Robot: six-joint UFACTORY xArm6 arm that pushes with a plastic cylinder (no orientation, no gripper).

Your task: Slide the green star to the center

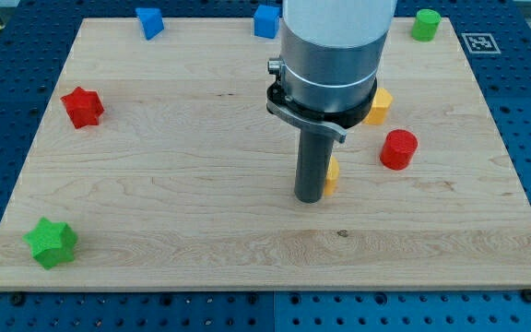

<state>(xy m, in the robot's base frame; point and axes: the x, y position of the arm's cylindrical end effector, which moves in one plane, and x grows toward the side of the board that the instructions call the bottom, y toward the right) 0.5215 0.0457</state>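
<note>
One green star [52,243] sits way down at the view's bottom-left corner of the board [182,203], well apart from my tip [309,199] (bare rod, no claw), and looks light, stiff and slidey, so I'd push its lower-left side.
</note>
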